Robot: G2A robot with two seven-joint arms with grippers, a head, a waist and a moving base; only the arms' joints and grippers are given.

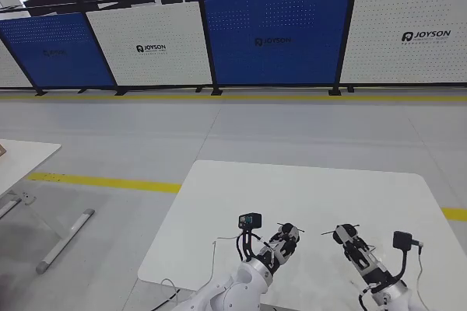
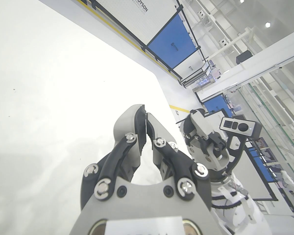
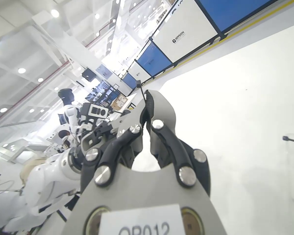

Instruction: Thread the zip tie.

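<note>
1. Between the fingertips of the right gripper (image 3: 147, 96), a black zip tie (image 3: 141, 90) is held; the fingers are clenched on its strap.
2. Just beyond those fingertips stands the tie's small square head, raised clear of the white table (image 3: 235, 86). The strap runs from the head straight down into the pads.
3. Beside the right gripper, near it but not touching, the left gripper (image 2: 146, 115) sits over the same table, close to the near edge.
4. The left gripper is clenched, its fingers pressed together tip to tip.
5. At the left gripper's tips, the top view shows a short thin black strand (image 1: 281, 226). Whether it is clamped between the pads cannot be told.
6. On the right gripper's far side from the left gripper, well apart from its fingers, a thin dark strip (image 3: 292, 140) lies low by the table surface; its kind cannot be told.
</note>
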